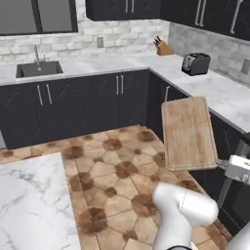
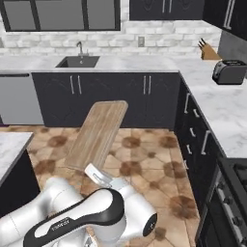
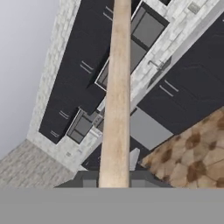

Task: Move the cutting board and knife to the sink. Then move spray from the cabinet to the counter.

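Observation:
The light wooden cutting board hangs in the air over the tiled floor, tilted, with my gripper shut on its near edge. From the right base view the cutting board slants up away from my gripper. The hand view sees the cutting board edge-on, clamped between the fingers. The sink is set in the far counter under the window. Black wall cabinets hang above with doors shut. The knife and spray are out of view.
A toaster and a knife block stand on the corner counter. A marble island sits near left. A steel dishwasher is left of the sink; a stove is at right.

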Robot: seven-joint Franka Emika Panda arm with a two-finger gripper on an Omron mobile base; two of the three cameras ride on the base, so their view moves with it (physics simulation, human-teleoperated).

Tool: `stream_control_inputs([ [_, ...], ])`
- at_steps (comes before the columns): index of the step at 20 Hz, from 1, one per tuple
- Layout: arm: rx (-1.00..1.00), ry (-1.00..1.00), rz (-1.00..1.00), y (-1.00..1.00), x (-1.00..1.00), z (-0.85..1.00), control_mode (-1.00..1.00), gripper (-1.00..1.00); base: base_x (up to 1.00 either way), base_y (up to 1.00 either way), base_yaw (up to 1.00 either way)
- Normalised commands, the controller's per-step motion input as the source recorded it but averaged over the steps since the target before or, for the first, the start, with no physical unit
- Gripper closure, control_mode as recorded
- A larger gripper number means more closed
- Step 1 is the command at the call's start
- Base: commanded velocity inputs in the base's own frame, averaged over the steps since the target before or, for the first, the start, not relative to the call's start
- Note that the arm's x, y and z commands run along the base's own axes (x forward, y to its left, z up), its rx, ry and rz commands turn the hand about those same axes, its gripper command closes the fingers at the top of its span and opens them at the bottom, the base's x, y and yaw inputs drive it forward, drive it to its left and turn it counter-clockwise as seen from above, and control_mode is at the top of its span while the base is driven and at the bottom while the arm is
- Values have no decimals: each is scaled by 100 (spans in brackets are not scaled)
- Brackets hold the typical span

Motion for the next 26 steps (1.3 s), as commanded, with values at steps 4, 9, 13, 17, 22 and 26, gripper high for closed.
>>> stream_control_inputs([
  [4, 0, 0, 0, 0, 0, 0, 100, 100, 100, -5, -6],
  [9, 0, 0, 0, 0, 0, 0, 100, 100, 100, 11, 0],
  [13, 0, 0, 0, 0, 0, 0, 100, 100, 100, 11, 0],
  [17, 0, 0, 0, 0, 0, 0, 100, 100, 100, 29, 0],
  [22, 0, 0, 0, 0, 0, 0, 100, 100, 100, 55, 0],
  [26, 0, 0, 0, 0, 0, 0, 100, 100, 100, 81, 0],
])
